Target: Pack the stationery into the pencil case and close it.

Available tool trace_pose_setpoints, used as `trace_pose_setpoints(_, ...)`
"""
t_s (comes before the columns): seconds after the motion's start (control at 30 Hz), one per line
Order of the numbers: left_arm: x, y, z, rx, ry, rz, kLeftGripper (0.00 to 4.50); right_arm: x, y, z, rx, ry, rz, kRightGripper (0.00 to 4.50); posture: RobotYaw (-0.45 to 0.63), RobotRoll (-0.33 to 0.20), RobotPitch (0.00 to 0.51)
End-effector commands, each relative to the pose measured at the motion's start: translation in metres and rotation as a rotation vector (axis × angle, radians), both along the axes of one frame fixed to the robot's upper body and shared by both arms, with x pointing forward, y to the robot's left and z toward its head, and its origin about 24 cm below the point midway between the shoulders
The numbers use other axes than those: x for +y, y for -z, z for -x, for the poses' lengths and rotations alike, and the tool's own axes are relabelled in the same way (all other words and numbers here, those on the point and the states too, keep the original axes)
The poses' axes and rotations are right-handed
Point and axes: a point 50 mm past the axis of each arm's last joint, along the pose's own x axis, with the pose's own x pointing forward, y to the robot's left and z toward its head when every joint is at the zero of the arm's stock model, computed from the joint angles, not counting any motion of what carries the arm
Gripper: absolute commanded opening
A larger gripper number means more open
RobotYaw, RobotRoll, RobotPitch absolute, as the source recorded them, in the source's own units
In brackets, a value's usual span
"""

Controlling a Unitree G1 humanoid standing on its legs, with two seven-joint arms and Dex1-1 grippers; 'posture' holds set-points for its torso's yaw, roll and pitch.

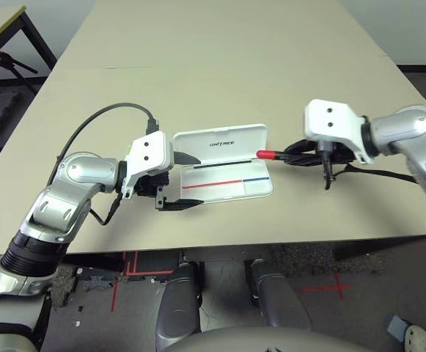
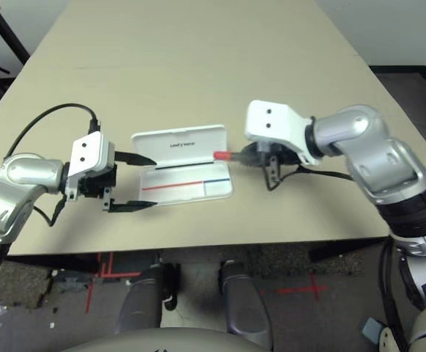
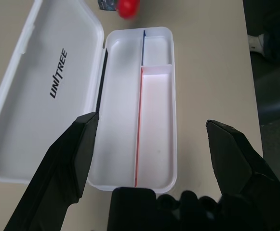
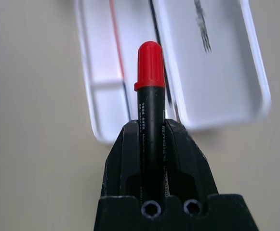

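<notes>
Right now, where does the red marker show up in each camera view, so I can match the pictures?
Left eye view: red marker right of centre, held by the right claw, its cap at the pencil case's right end.
Right eye view: marker near centre, same place.
Left wrist view: its red cap at the top edge.
Right wrist view: marker in the centre.
Shared landmark: the open case's lid, printed UNITREE.
</notes>
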Motion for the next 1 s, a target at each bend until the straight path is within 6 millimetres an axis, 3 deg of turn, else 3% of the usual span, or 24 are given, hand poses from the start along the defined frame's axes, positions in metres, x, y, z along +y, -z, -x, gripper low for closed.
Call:
trace_pose_setpoints(0.03, 0.003, 0.001, 0.002, -0.001, -0.018, -0.012, 4.5, 0.017, 0.002, -0.001, -0.029, -0.072, 0.025, 0.49, -0.07, 0.0, 0.164)
trace_pose_setpoints(0.23, 0.002, 0.002, 0.006, -0.002, -0.031, -0.009, 4.5, 0.043, 0.013, -0.007, -0.063, -0.11, 0.014, 0.49, -0.04, 0.0, 0.168)
trace_pose_setpoints(0.43, -0.001, 0.003, 0.011, -0.011, -0.048, 0.006, 4.5, 0.055, 0.031, -0.013, -0.103, -0.099, -0.011, 0.49, 0.01, 0.0, 0.168)
trace_pose_setpoints(0.6, 0.0, 0.009, 0.018, 0.003, -0.064, 0.009, 4.5, 0.059, 0.048, -0.012, -0.118, -0.101, -0.042, 0.49, 0.02, 0.0, 0.139)
trace_pose_setpoints(0.9, 0.001, 0.008, 0.016, -0.008, -0.077, 0.013, 4.5, 0.065, 0.065, -0.013, -0.14, -0.143, -0.07, 0.49, 0.02, 0.0, 0.141)
trace_pose_setpoints(1.0, 0.002, 0.008, 0.015, -0.008, -0.083, 0.011, 4.5, 0.065, 0.063, -0.014, -0.156, -0.133, -0.099, 1.6, 0.02, 0.0, 0.141)
